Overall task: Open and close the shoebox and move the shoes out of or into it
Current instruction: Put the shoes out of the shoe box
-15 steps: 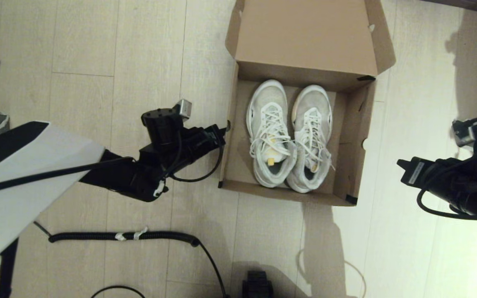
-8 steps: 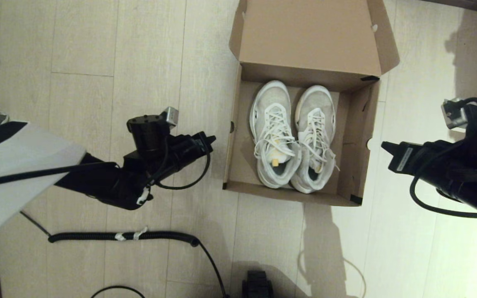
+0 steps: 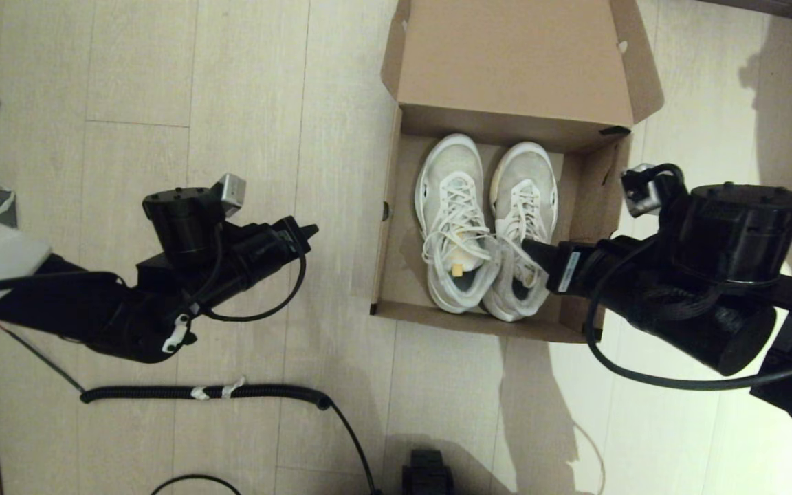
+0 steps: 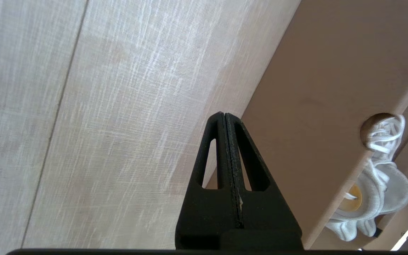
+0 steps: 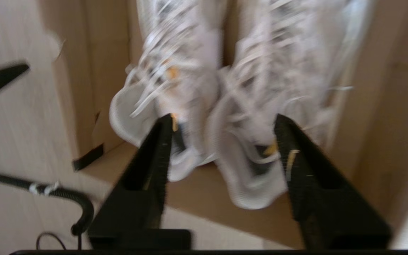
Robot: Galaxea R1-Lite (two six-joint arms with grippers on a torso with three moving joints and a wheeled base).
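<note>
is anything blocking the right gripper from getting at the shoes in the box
Nothing visible does. The shoebox lid is folded back, so the shoes lie exposed. The right gripper is open and already over the box's right wall, near the heel of the right-hand shoe. The left gripper is shut, out on the floor left of the box.

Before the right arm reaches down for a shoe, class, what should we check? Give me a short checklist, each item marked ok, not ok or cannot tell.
1. Lid out of the way: ok. The shoebox stands with its flap folded back.
2. Both shoes inside, side by side: ok.
3. Right gripper open: ok. Its fingers are spread, with the heels of the shoes showing between them.
4. Right gripper over the box: ok. In the head view it reaches in over the box's right wall.
5. Left gripper clear: ok. It is shut, holds nothing, and sits outside the box's left wall.
6. Loose laces free of snagging: cannot tell.
</note>
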